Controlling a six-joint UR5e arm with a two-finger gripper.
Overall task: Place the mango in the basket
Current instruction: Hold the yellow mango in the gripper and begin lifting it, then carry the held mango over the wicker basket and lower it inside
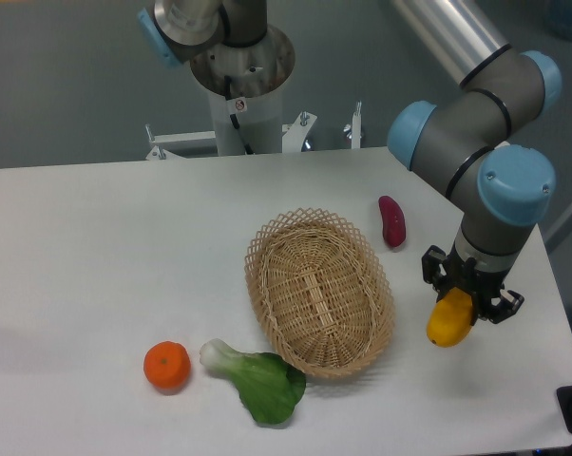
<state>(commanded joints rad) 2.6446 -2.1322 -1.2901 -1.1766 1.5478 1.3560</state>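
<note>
Right of the basket, the mango is held clamped in the gripper near the table edge, and it should be carried level over the lacy rim and released only once low above the weave.

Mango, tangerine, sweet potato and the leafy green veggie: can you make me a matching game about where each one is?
Things:
1. mango
2. tangerine
3. sweet potato
4. leafy green

Places:
A. touching the basket's front rim
B. in the gripper
C. on the table behind the basket, to its right
D. far left of the produce

Pairs: 1-B, 2-D, 3-C, 4-A
</note>
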